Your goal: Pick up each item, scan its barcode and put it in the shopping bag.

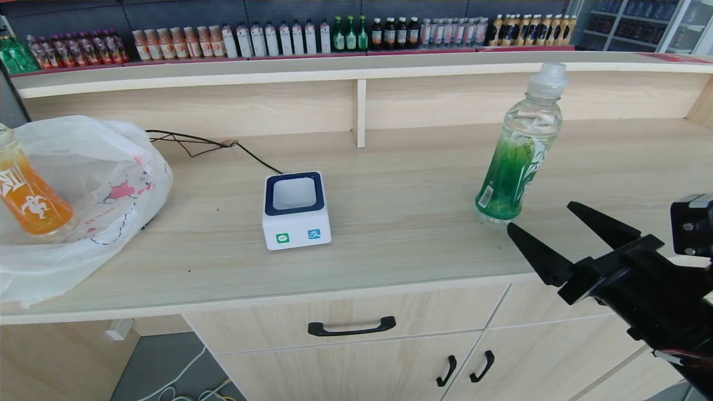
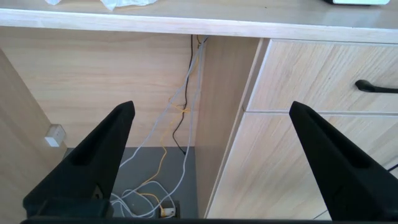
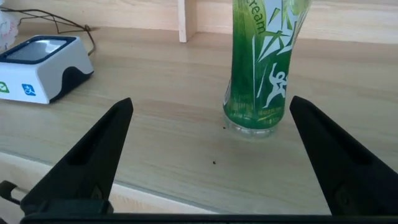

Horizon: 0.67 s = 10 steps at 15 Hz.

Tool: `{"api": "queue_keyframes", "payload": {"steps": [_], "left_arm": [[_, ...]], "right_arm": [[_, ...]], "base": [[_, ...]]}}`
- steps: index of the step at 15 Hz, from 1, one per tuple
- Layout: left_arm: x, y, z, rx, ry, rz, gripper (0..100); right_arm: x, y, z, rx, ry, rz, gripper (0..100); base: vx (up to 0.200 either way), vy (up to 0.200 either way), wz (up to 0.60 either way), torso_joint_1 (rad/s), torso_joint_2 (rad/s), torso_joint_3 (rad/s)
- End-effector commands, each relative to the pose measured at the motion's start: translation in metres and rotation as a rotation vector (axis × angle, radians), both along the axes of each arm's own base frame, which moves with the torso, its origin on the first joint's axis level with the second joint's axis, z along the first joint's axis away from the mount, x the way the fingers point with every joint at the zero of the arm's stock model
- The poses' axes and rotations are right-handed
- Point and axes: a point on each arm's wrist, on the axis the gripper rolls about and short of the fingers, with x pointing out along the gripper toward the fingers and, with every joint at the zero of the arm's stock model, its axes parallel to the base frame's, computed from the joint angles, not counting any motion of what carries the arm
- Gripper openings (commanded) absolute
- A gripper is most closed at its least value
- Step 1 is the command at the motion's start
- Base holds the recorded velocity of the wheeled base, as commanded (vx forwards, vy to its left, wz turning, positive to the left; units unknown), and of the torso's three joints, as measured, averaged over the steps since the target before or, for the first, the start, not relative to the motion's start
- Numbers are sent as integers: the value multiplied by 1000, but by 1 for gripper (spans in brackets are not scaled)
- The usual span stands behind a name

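A clear bottle of green drink with a white cap stands upright on the wooden counter at the right; the right wrist view shows its lower half. My right gripper is open, just in front of and slightly right of the bottle, not touching it; the bottle stands beyond the gap between its fingers. The white scanner with a blue-rimmed window sits mid-counter. A white plastic shopping bag lies at the left with an orange drink bottle in it. My left gripper is open, low in front of the cabinet.
A black cable runs from the scanner toward the back wall. A raised shelf with a divider backs the counter. Below are a drawer with a black handle and cabinet doors. Loose cables hang under the counter.
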Motion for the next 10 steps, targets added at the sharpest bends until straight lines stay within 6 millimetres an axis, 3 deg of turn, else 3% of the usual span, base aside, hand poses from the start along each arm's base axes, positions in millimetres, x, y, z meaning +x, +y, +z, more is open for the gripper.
{"api": "queue_keyframes", "payload": {"steps": [1,4,10], "left_arm": [[0,0,0,-1,0,0,100],[0,0,0,-1,0,0,100],[0,0,0,-1,0,0,100]], "right_arm": [[20,1,-1,-9,1,-24,100],[39,-1,-1,-38,-13,-31,100],[59,-5,-3,-56,-21,-26,100]], "base": [[0,0,0,0,0,0],[0,0,0,0,0,0],[0,0,0,0,0,0]]}}
